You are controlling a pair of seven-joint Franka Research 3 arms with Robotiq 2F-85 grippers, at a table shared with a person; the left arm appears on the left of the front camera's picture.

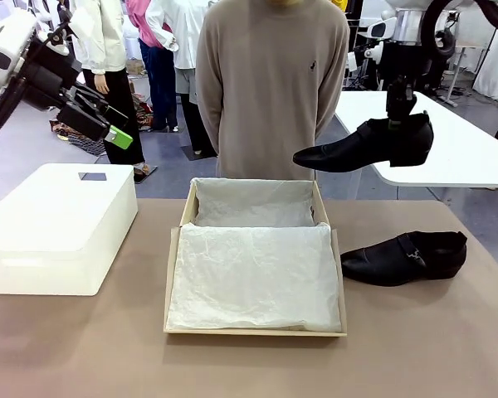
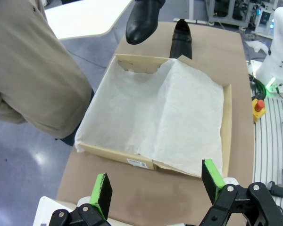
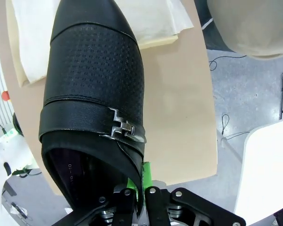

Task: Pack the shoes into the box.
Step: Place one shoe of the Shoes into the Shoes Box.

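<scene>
Shoe one in the air, heading for box
Open box (image 1: pixel 173 282) mid-surface, paper (image 1: pixel 253 274) lining bare; second shoe (image 1: pixel 407 259) lies just right of it. Beyond the far right corner, right claw (image 1: pixel 401 120) is clamped on the heel rim of the lifted shoe (image 1: pixel 357 148). Next I'd say swing over the paper and lower. Raised left claw (image 2: pixel 155 186) is spread wide, empty.
</scene>
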